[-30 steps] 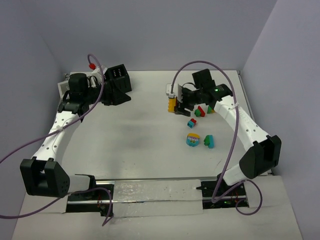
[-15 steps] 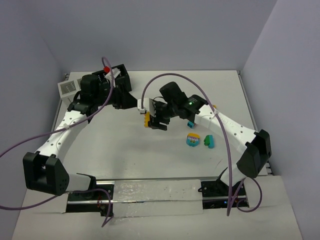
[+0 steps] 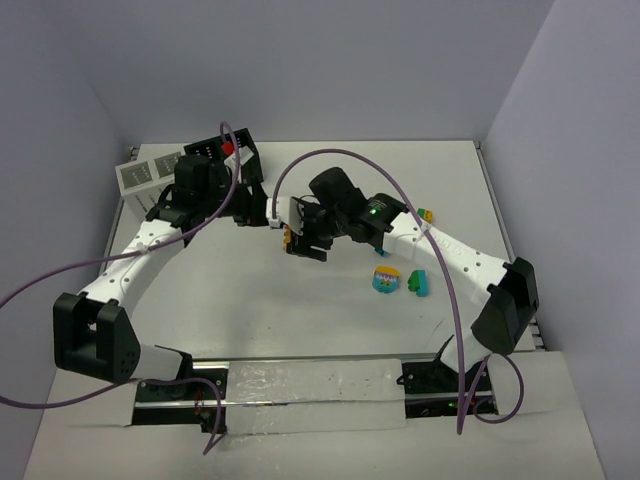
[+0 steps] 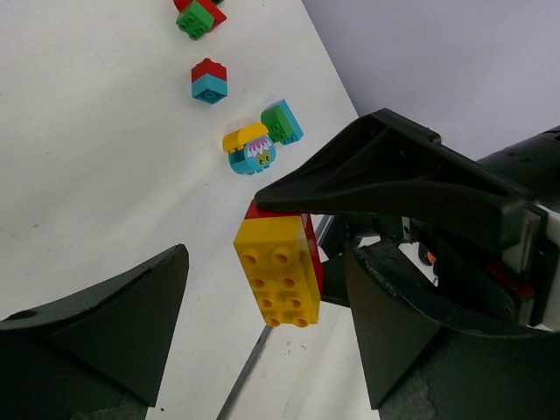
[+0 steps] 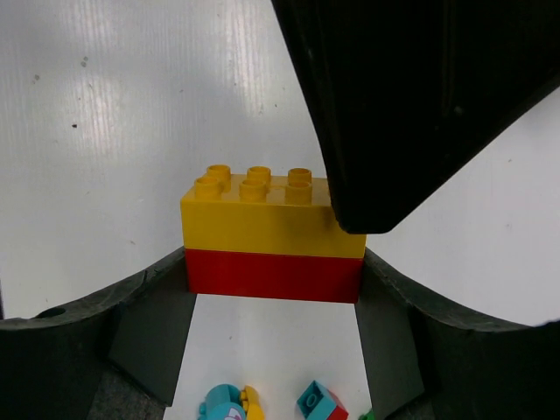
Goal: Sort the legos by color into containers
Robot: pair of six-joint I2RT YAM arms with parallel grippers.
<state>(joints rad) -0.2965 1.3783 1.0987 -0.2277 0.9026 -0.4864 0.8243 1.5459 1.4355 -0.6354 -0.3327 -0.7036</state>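
Two arms face each other over the middle of the counter (image 3: 250,320) in the overhead view. The right fingers (image 3: 306,247) hold a yellow-and-red brick (image 3: 289,238), and the left fingers (image 3: 248,206) sit just beside it on its left. Behind the left arm stands the black container (image 3: 243,152), with the white container (image 3: 150,173) further left. A rounded cyan-and-yellow piece (image 3: 385,280) and a green-and-teal brick (image 3: 416,283) lie side by side to the right. Small yellow and green bricks (image 3: 425,213) lie beyond the right arm.

From the left wrist, the left fingers (image 4: 105,332) stand apart, one on each side of the yellow-and-red brick (image 4: 276,271), with a gap showing on both sides. Its studded yellow half faces the camera and the red half lies behind. One of the right fingers (image 4: 394,184) lies against its upper end. Beyond it on the counter are the rounded piece (image 4: 249,150), the green-and-teal brick (image 4: 282,122) and a red-on-teal brick (image 4: 208,80).

From the right wrist, the right fingers (image 5: 140,332) clamp the brick (image 5: 271,236) at both ends, yellow layer over red. One black left finger (image 5: 411,96) fills the upper right and overlaps the brick's top corner.
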